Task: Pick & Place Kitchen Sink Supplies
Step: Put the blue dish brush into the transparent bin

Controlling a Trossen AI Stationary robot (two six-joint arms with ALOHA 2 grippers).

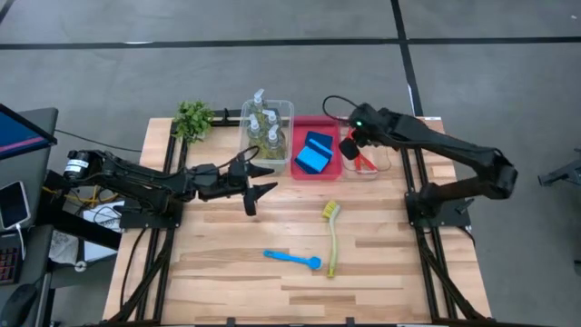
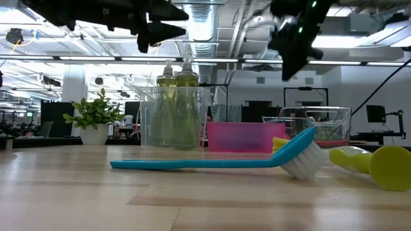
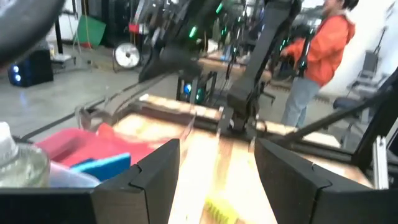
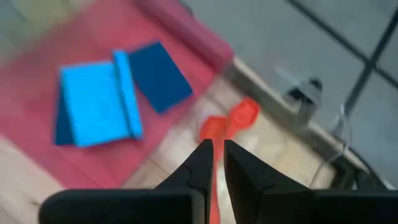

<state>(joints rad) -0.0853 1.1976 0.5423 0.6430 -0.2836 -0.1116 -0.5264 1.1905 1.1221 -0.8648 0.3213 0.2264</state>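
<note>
Red slim brush point(image 4: 227, 124) lying below right tool's point(image 4: 216, 163) narrow dark fingers.

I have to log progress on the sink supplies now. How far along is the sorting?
Looks done: soap bottles stand in a clear tub, blue sponges lie in the red tray. In hand: nothing; the right gripper, over the other clear tub, is shut above a red brush. Left: a blue brush and a yellow-green brush lie on the table. The left gripper hovers open, empty.
</note>
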